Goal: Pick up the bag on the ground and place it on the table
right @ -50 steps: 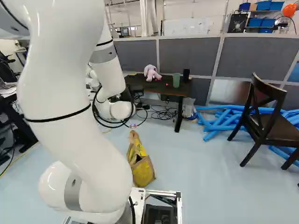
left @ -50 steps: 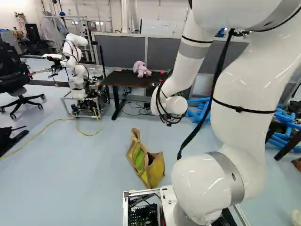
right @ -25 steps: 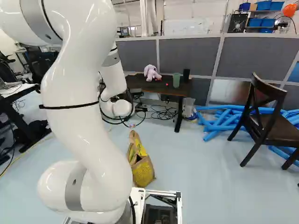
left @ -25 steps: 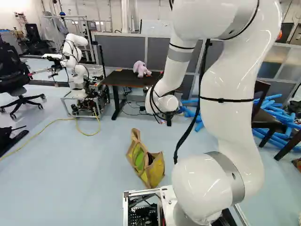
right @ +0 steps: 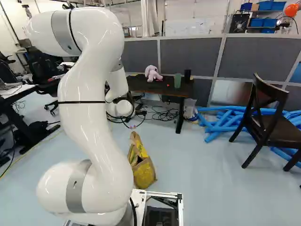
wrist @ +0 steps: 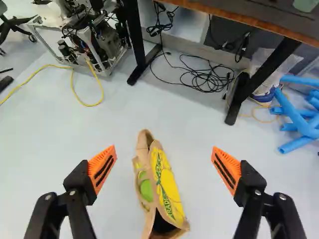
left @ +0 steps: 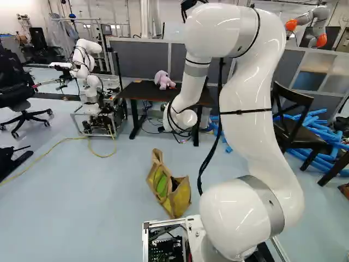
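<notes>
Bag [wrist: 172,186] on the floor [wrist: 75,132], seen between widely spread jaws.
Its long axis runs ahead of them, narrow end toward the table [wrist: 234,14], dark open mouth nearer; creased tan fabric edges border yellow and green panels.

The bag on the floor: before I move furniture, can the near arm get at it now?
Likely yes: the gripper is open, the bag lies farther ahead, seen between its fingers, and nothing visible blocks the way.
</notes>
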You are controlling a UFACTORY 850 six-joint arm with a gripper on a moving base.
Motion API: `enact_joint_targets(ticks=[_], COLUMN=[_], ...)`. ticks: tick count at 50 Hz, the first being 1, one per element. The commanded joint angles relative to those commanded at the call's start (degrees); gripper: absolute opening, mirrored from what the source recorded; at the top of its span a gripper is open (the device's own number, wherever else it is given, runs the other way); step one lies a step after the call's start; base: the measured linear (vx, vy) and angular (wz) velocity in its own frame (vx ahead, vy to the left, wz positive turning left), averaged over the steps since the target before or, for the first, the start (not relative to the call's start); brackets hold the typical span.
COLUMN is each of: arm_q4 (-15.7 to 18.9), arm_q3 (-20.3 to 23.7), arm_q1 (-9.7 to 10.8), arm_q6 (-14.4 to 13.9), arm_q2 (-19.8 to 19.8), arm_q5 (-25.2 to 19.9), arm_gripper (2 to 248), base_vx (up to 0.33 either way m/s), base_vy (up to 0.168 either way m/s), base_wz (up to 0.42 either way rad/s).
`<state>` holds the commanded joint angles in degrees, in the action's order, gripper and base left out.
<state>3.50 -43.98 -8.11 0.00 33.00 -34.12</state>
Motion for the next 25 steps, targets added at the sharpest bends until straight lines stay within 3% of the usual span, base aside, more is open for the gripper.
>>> enact_joint_targets(ticks=[25], arm_q4=[0.0], arm_q3=[-8.91], arm_q1=[-1.73], arm_q6=[0.0], arm_q2=[9.0], arm_q5=[5.55], arm_gripper=[247], base_vx=[0.0], base_vy=[0.0], base_wz=[0.0])
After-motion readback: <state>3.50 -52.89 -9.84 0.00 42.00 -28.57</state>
